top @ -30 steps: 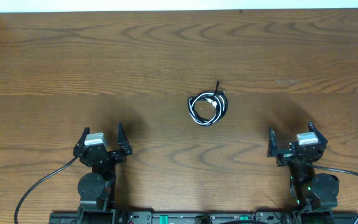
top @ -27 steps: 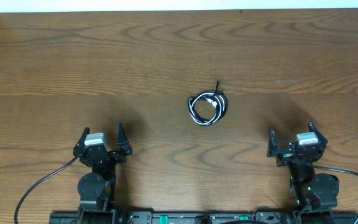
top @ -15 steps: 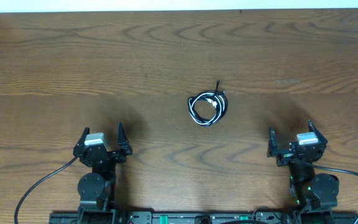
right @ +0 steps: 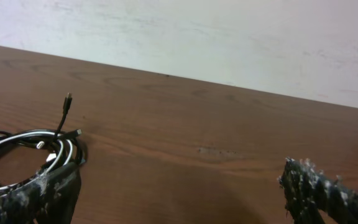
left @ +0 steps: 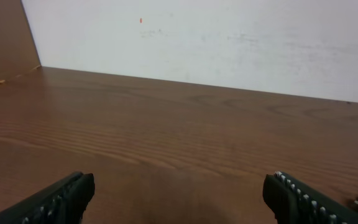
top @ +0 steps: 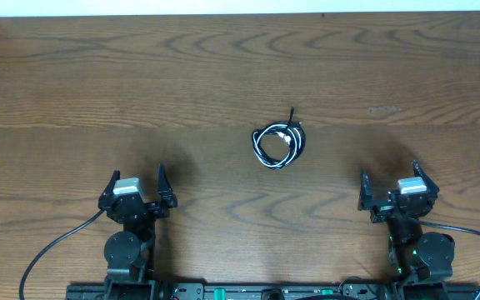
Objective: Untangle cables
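I count two cables [top: 278,145], one black and one white, in one roundish coil at mid-table [top: 73,92]. The coil lies ahead and left of the right gripper [top: 388,178], which is nearer than the left gripper [top: 137,178]. Both grippers are spread wide and empty.

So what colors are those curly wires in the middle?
The cables are black and white, looped together; clearest in the right wrist view.
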